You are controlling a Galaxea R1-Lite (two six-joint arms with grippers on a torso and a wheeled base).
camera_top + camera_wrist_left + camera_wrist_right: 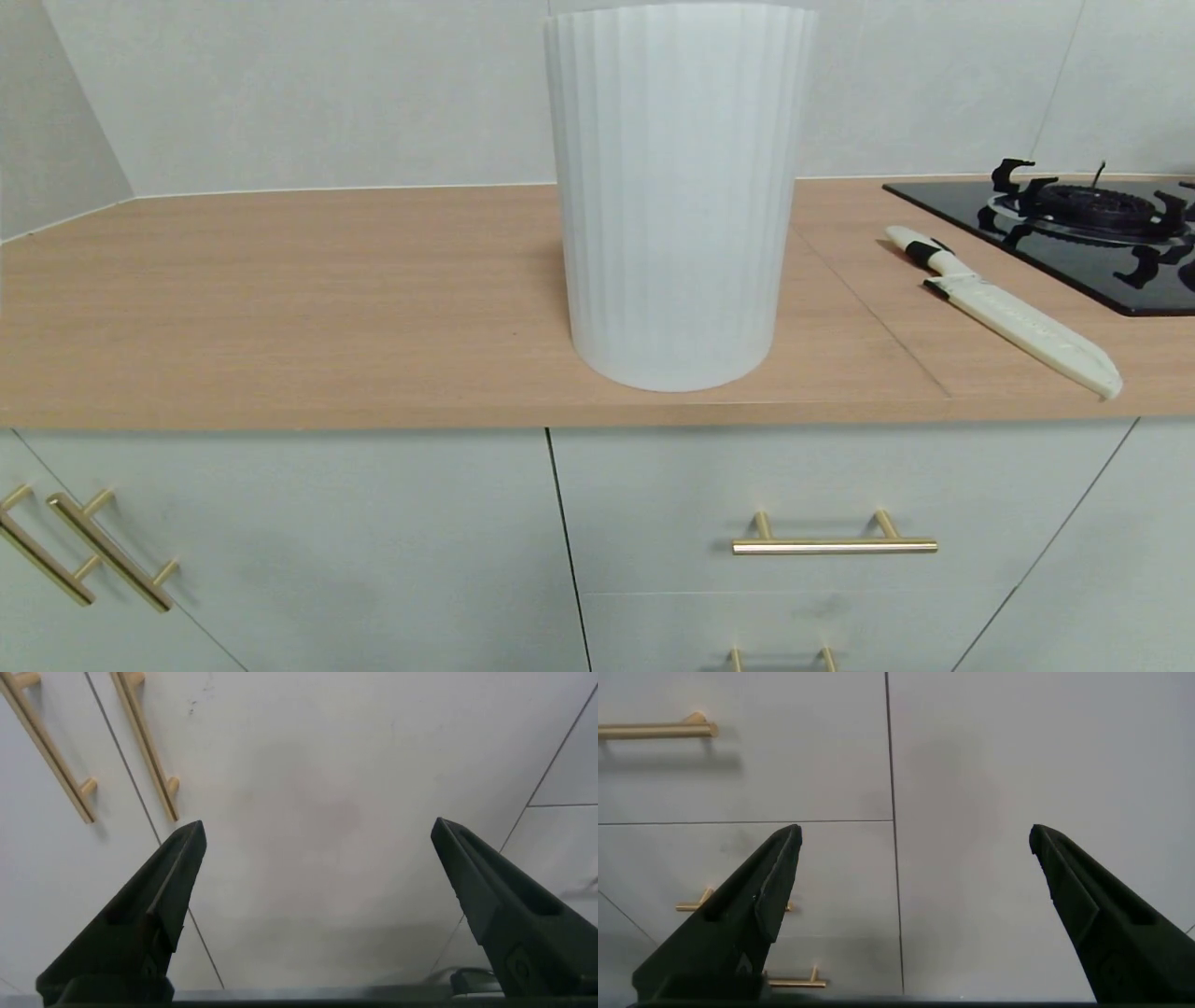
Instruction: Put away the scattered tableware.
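Knife (pixel 1004 313) on counter (pixel 280 299) beside stove (pixel 1074 238), white ribbed bin (pixel 674 196) to its left, left fingers (pixel 159 905) wide, right fingers (pixel 752 905) wide

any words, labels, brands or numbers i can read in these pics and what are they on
No text can be read in any view.
knife: a faint mark on the blade, too blurred to read.
ribbed white container: plain, no label seen.
stove: no markings seen.
cabinet fronts: blank, no signs or numbers.
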